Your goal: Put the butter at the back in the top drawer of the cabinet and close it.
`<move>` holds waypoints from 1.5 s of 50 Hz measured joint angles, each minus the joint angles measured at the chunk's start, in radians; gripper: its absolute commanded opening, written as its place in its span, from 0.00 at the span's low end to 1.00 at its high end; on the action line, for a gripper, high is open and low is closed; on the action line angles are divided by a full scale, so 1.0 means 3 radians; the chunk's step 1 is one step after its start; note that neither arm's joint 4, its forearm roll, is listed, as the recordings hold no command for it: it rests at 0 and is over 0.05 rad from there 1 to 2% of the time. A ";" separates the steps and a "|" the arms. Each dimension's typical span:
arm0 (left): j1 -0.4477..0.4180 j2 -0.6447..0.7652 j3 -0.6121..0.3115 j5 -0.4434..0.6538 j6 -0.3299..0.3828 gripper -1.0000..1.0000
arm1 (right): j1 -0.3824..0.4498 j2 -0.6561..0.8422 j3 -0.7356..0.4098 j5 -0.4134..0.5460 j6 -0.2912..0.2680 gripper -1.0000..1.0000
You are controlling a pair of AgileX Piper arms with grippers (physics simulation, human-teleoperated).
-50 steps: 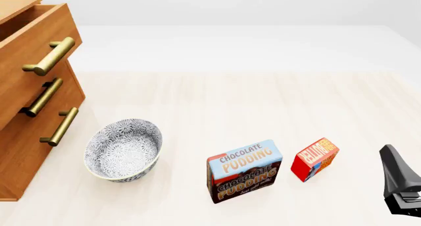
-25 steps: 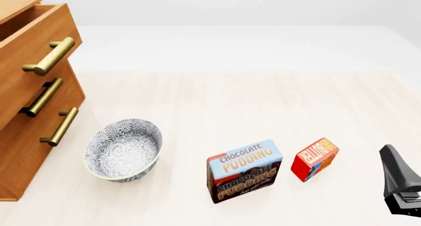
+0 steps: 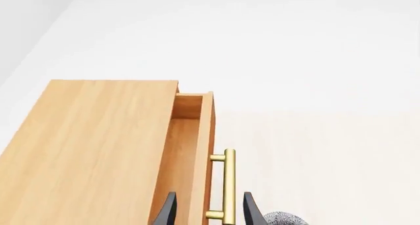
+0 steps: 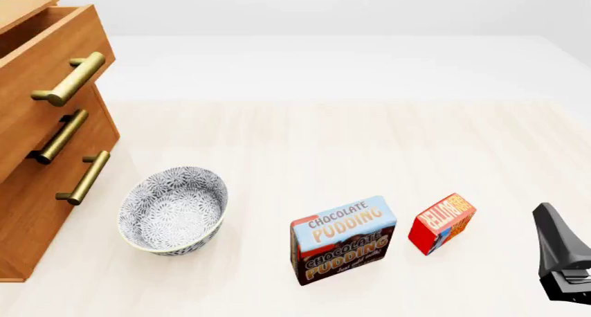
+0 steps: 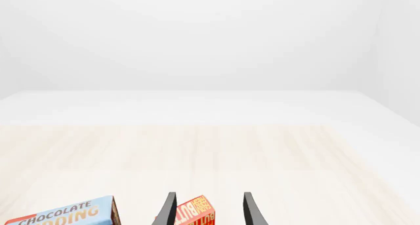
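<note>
One butter (image 4: 442, 223) box stands on the desk (image 4: 323, 144) just to the right of the chocolate pudding box (image 4: 342, 239), apart from it by a narrow gap. I read its orange-yellow lettered face as tilted up and toward the camera, with the long axis running diagonally from the near left to the far right. In the right wrist view the butter (image 5: 195, 213) sits between the two finger tips of the right end effector (image 5: 209, 210), ahead of them; I see no contact.

Open desk surface extends behind the butter and the pudding box, all the way toward the cabinet (image 4: 28, 213) at the far left of the pudding box. A patterned bowl (image 4: 173, 209) rests left of the pudding box, between it and the cabinet's lower drawers. The top drawer (image 4: 46, 71) is pulled out, its front leaning forward past the two drawers beneath, and its interior is visible from the left wrist view.

The right end effector (image 4: 563, 261) is right of the butter, at the frame edge; its fingers stand spread and hold nothing. The left end effector (image 3: 209, 212) is likewise released, its two tips above and away from the brass handle (image 3: 227, 185) of the top drawer (image 3: 190, 156).
</note>
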 measured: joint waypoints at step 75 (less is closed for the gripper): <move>-0.0008 0.0286 0.0454 -0.0415 -0.0055 1.00 | 0.0000 0.0000 0.0000 0.0000 0.0000 1.00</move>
